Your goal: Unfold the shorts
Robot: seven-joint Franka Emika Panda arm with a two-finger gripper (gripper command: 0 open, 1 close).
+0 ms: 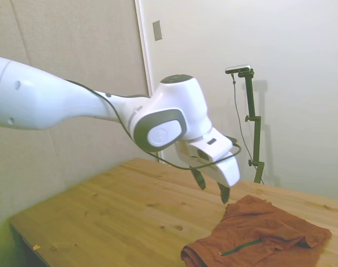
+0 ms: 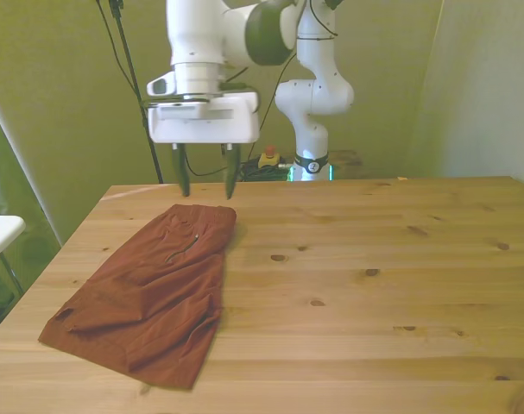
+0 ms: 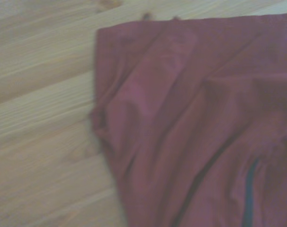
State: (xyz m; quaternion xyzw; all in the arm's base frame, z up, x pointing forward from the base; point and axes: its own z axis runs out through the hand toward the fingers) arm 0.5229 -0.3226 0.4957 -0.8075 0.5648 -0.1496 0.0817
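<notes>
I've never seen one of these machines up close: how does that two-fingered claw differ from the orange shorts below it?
The gripper is white with dark fingers and looks rigid; the shorts are rust-orange, rumpled fabric. The gripper hangs in the air with its fingers open and holds nothing; the shorts lie folded on the wooden table. The gripper is narrower than the shorts. Both sit toward the front view's left.

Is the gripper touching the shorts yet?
Apart. In the front view the gripper hangs open above the far end of the shorts, bare table visible beneath its fingertips.
</notes>
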